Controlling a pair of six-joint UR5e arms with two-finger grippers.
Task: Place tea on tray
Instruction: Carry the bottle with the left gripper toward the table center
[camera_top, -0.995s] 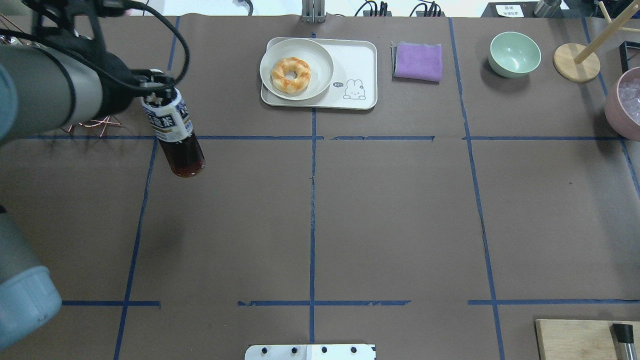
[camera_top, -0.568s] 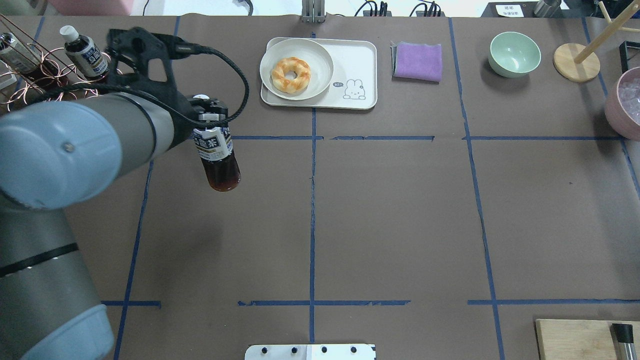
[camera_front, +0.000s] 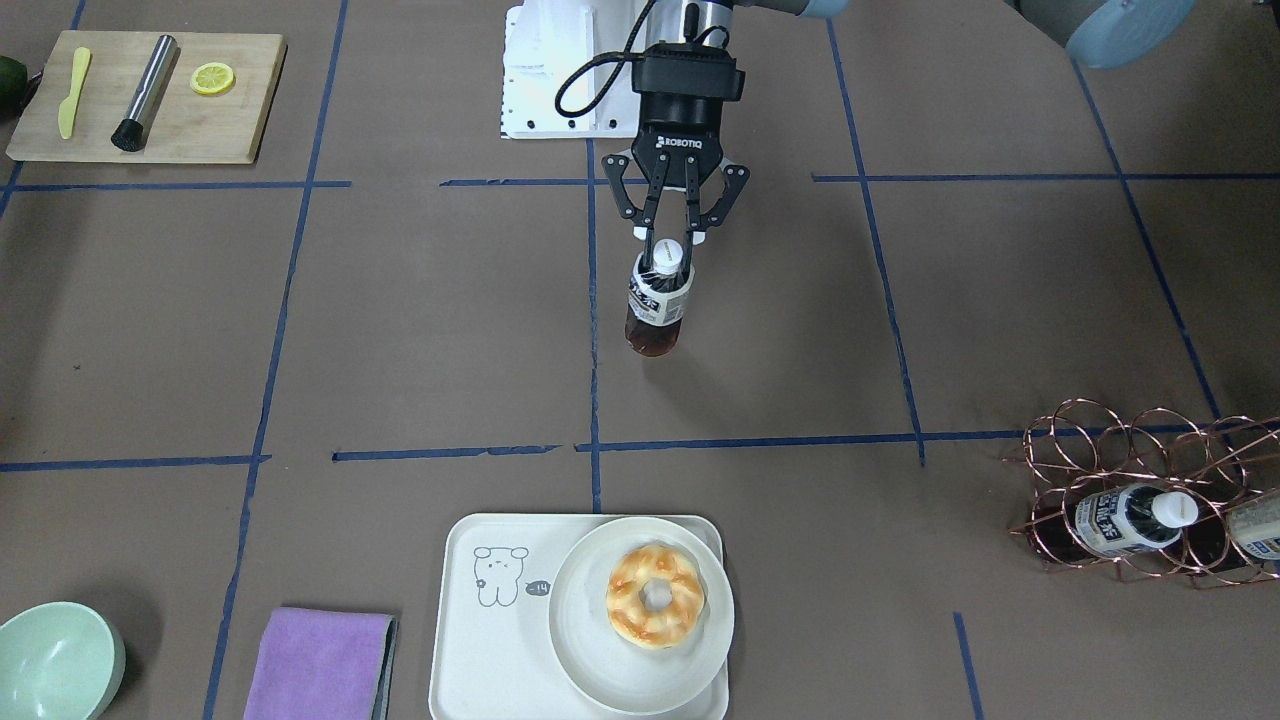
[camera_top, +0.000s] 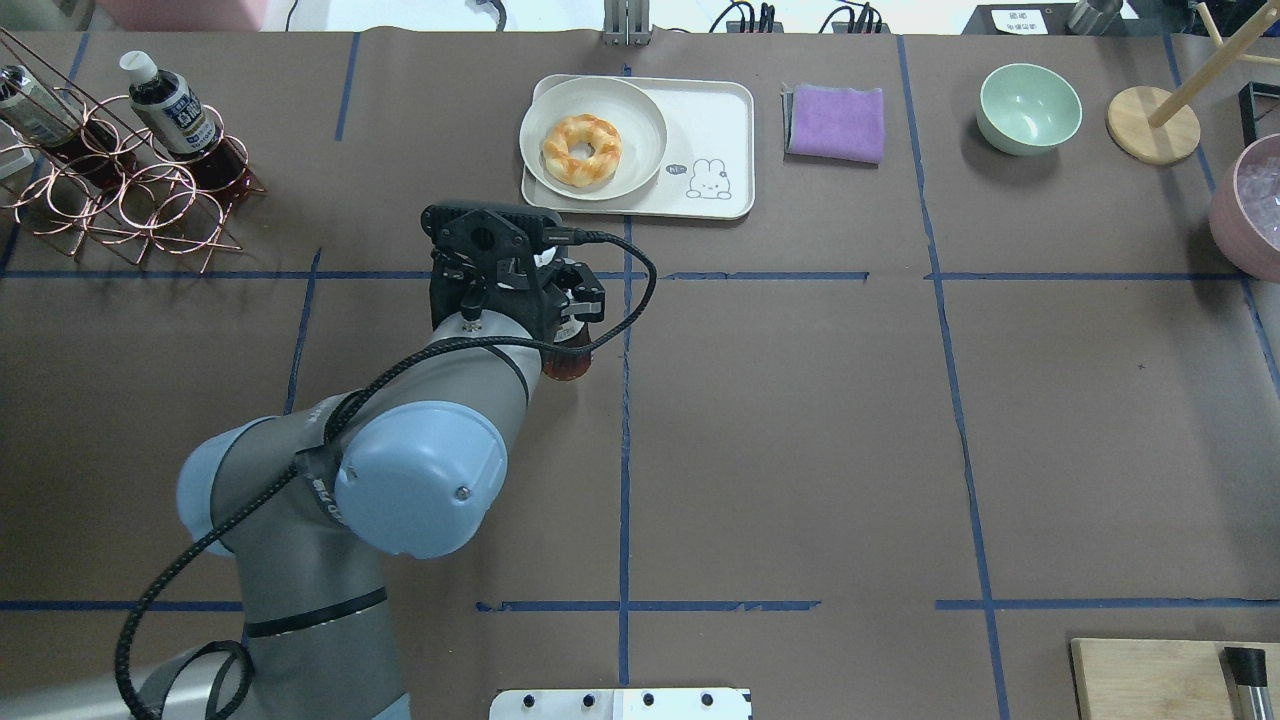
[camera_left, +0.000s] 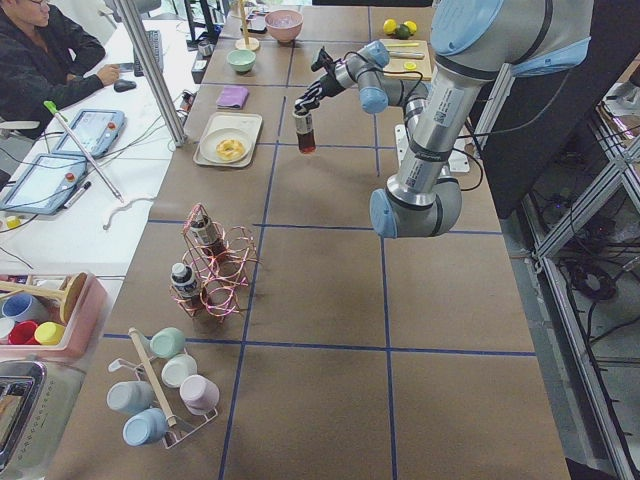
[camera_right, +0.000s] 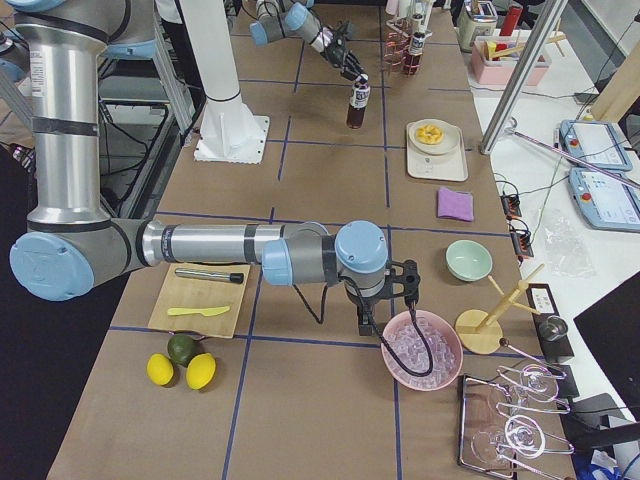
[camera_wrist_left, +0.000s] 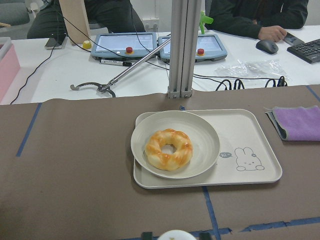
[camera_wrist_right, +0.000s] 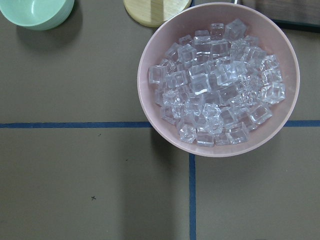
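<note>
My left gripper (camera_front: 672, 252) is shut on the neck of the tea (camera_front: 658, 305), a small bottle of dark brown liquid with a white cap. It hangs upright above the table near the centre line, on the robot's side of the tray. Its base shows in the overhead view (camera_top: 567, 366) under the wrist. The cream tray (camera_front: 482, 640) with the line-drawn animal lies at the table's far side from the robot (camera_top: 716, 130) and lies in the middle of the left wrist view (camera_wrist_left: 245, 131). My right gripper (camera_right: 386, 300) hangs over a pink bowl; it is open.
A round white plate (camera_top: 640, 120) with a doughnut (camera_top: 581, 149) covers the tray's left half. A purple cloth (camera_top: 836, 122) and green bowl (camera_top: 1029, 108) lie to the right. A copper wire rack (camera_top: 130, 195) with other bottles stands far left. The pink ice bowl (camera_wrist_right: 218, 79) is far right.
My left arm has carried the tea rightward from beside the wire rack to near the centre line, just short of the tray. The bottle stays gripped.
</note>
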